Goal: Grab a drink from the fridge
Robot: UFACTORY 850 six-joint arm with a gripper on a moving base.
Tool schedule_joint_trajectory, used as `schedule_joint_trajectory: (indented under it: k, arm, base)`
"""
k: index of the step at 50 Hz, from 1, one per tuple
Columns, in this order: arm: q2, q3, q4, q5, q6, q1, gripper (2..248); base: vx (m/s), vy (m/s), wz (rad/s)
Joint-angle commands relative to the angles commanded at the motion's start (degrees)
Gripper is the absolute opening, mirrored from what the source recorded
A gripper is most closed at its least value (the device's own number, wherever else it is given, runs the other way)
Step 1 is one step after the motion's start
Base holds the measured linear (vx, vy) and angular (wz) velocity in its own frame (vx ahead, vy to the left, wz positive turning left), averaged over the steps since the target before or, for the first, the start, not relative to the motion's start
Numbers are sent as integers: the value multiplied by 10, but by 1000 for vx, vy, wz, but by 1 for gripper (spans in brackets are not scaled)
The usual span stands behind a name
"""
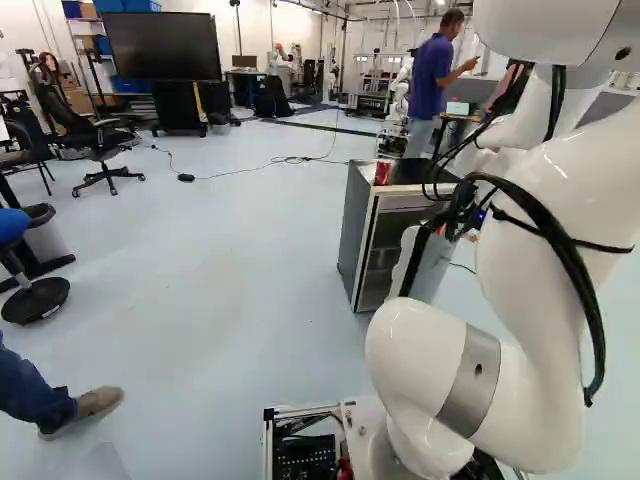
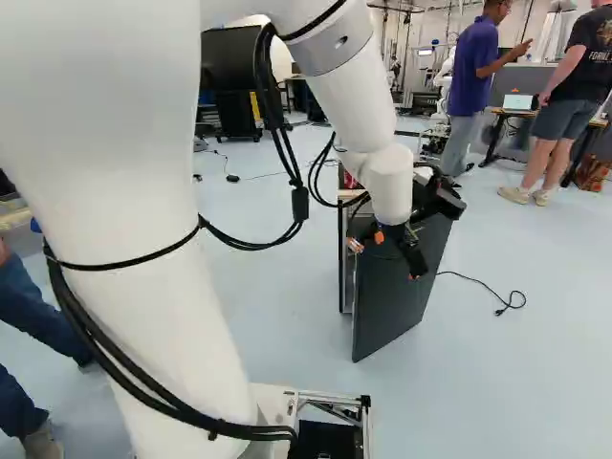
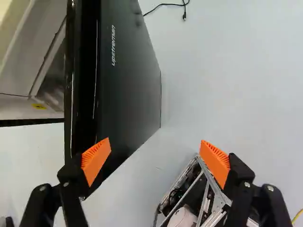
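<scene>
So this arm [image 1: 605,165] is rocking glossy white, rounded sections, with silvery-grey bands [image 1: 472,382] wrapping some of them. Thick black cables [image 1: 573,262] are looping along the outside, and the black gripper [image 2: 385,260] is sporting ridged orange pads [image 3: 214,162] plus small metallic screws [image 3: 270,188].

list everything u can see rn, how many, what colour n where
fridge: one, grey side, ahead of the base
fridge door: one, black, standing open
red can: one, red, on top of the fridge
floor cables: at least two, black, beyond the door and further back
screen: one, black, at the back
office chairs: at least two, black, left of the left base view
laptop: one, pale screen, on a table at the right base view's right
another robot: at least one, white, background
base frame: one, silver, at the arm's foot
arm: one, white, above the base
hand: one, black with orange pads, open, by the fridge door
</scene>
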Motion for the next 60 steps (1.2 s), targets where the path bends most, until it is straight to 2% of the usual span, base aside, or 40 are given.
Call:
schedule_joint_trajectory:
  k: [30, 60]
  arm:
    - [10, 11, 0, 6, 0, 74, 247]
    - [-24, -28, 0, 7, 0, 144, 247]
  base:
    - [0, 0, 0]
    - [0, 0, 0]
